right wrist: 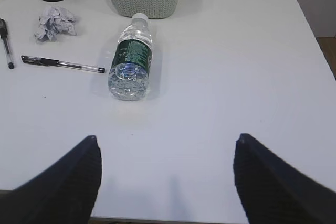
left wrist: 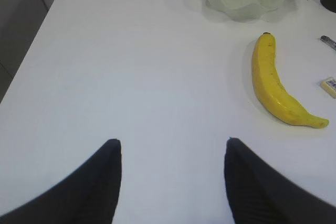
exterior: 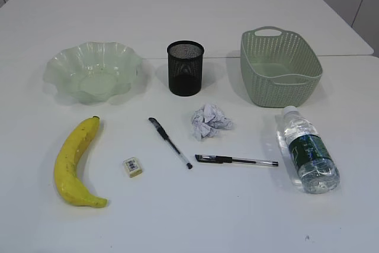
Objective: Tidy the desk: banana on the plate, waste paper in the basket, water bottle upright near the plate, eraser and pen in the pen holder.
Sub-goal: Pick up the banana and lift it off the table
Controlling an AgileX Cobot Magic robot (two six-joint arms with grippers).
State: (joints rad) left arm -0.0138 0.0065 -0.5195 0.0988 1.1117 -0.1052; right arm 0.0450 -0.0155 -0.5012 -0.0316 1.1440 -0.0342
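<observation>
**Nothing tidied yet, both claws empty and apart**

Spread wide and holding nothing: left gripper (left wrist: 170,182), poised over bare desk (left wrist: 131,77) left of the banana (left wrist: 278,85); right gripper (right wrist: 165,182) likewise, near and right of the water bottle (right wrist: 131,61). Probably parked at the near edge so as to leave the whole layout in sight before a first pick.

Lined up along the far row: plate (exterior: 59,66) at left, pen holder (exterior: 185,67) in the middle, basket (exterior: 284,81) at right, all three empty, ready as targets. Scattered across the near row: banana (exterior: 74,161) at left, just below the plate; eraser (exterior: 132,166) beside it; two pens, one slanted (exterior: 170,143), one level (exterior: 237,160); waste paper (exterior: 209,121) between them, near the holder. Lying on its side at right, cap toward the basket: water bottle (exterior: 308,149), well apart from the plate, so due for a long carry.
</observation>
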